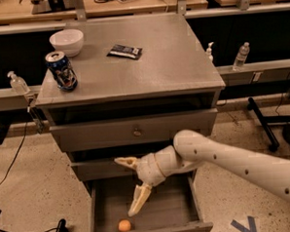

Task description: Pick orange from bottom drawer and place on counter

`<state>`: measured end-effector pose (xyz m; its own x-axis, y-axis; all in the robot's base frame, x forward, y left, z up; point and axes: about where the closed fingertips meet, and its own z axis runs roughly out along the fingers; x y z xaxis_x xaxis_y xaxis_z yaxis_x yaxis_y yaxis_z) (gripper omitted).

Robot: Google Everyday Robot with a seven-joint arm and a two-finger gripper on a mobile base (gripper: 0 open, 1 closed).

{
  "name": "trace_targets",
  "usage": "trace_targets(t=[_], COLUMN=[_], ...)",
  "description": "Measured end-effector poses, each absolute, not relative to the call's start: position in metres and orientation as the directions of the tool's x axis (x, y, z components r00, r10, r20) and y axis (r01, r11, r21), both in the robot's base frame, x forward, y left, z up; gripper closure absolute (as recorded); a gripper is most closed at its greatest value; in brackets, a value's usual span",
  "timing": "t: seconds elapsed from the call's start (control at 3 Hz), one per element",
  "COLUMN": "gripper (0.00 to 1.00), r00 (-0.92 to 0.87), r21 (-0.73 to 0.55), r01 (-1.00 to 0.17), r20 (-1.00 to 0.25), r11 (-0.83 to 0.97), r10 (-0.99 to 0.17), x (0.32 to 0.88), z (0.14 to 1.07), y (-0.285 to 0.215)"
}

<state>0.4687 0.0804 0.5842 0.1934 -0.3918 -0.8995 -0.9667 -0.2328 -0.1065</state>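
Observation:
The orange (124,226) lies in the front left of the open bottom drawer (188,198), near its front wall. My gripper (130,185) hangs over the drawer, just above and right of the orange, with its two pale fingers spread wide and nothing between them. One finger (126,162) points left at the middle drawer front, the other (138,200) points down into the drawer. The white arm reaches in from the lower right. The grey counter (166,63) is the cabinet's top.
On the counter stand a soda can (61,70), a white bowl (66,42) and a dark packet (125,51). A pump bottle stands behind the cabinet on the left and a water bottle on the right. A black cable and a black pole lie on the speckled floor at the left.

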Motion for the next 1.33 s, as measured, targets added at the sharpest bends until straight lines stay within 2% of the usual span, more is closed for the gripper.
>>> trace_targets(t=[0.33, 0.67, 1.0, 1.33], gripper=[0.00, 0.00, 0.00, 0.00], r00=[0.100, -0.008, -0.007, 0.020], r21=[-0.053, 0.031, 0.006, -0.003], r01=[-0.990, -0.999, -1.000, -0.999], r20=[-0.921, -0.889, -0.883, -0.870], r11=[-0.132, -0.042, 0.003, -0.036], r10=[-0.378, -0.458, -0.470, -0.493], x=[0.452, 0.446, 0.460, 0.460], z=[0.455, 0.391, 0.389, 0.387], y=[0.092, 0.097, 0.095, 0.102])
